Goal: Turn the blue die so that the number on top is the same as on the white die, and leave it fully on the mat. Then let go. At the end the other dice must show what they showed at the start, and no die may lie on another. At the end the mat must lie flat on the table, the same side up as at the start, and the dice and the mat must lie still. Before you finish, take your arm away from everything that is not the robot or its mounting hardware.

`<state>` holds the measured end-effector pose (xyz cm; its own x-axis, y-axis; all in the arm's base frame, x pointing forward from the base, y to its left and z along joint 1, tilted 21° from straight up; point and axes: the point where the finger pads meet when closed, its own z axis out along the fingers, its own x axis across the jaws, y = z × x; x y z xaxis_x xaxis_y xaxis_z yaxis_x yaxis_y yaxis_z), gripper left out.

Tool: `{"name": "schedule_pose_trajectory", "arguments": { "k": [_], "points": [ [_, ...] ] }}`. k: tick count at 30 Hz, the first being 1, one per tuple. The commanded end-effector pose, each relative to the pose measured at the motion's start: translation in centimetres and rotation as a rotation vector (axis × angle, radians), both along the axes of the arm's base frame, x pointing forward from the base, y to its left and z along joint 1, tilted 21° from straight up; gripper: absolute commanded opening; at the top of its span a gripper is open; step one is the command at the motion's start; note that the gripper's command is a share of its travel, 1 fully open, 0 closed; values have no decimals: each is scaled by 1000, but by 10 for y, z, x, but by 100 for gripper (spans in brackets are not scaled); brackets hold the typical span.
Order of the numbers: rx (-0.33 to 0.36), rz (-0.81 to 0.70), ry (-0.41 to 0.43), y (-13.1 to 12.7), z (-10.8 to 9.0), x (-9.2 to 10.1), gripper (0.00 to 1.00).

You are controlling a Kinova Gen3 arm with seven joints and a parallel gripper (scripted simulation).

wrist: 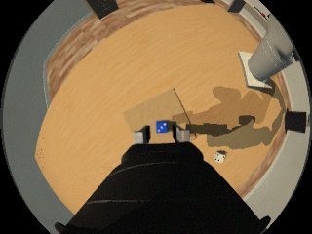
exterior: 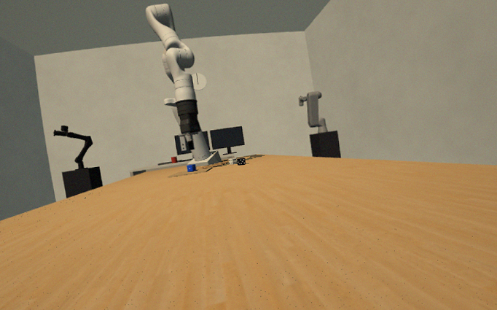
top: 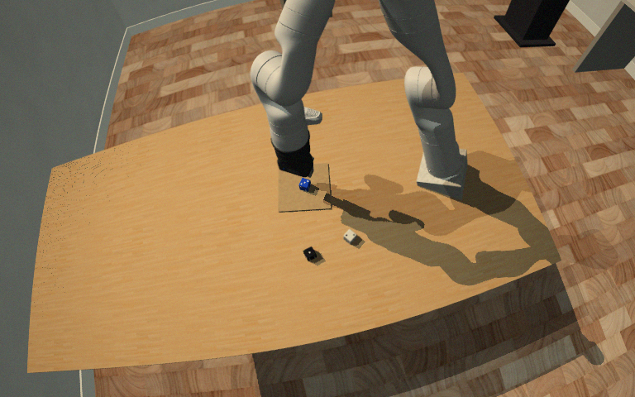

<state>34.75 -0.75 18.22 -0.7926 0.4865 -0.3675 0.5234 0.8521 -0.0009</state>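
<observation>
The blue die point(top: 304, 184) point(exterior: 191, 167) point(wrist: 163, 128) lies on the brown mat point(top: 299, 201) point(wrist: 146, 113), near its middle. My gripper point(wrist: 161, 131) point(exterior: 190, 143) is open and hangs above the die, its two fingertips to either side of the die in the wrist view. In the exterior view a gap shows between the fingers and the die. The white die point(top: 350, 236) point(exterior: 231, 161) point(wrist: 221, 155) lies on the table off the mat. The black die point(top: 309, 253) point(exterior: 241, 161) lies near it on the table.
The arm's base point(top: 442, 178) point(wrist: 260, 68) stands on the table to the right of the mat. The wooden table point(top: 164, 261) point(exterior: 264, 246) stretches wide to the left and front. Other robot stands and monitors stand beyond the table in the exterior view.
</observation>
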Motion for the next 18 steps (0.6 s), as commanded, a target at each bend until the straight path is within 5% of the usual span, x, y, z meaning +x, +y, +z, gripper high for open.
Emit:
{"name": "schedule_pose_trajectory", "arguments": {
  "k": [1,18],
  "points": [
    [1,2,3,1,-4,0,79],
    [1,2,3,-4,-25,8,79]
  ]
}}
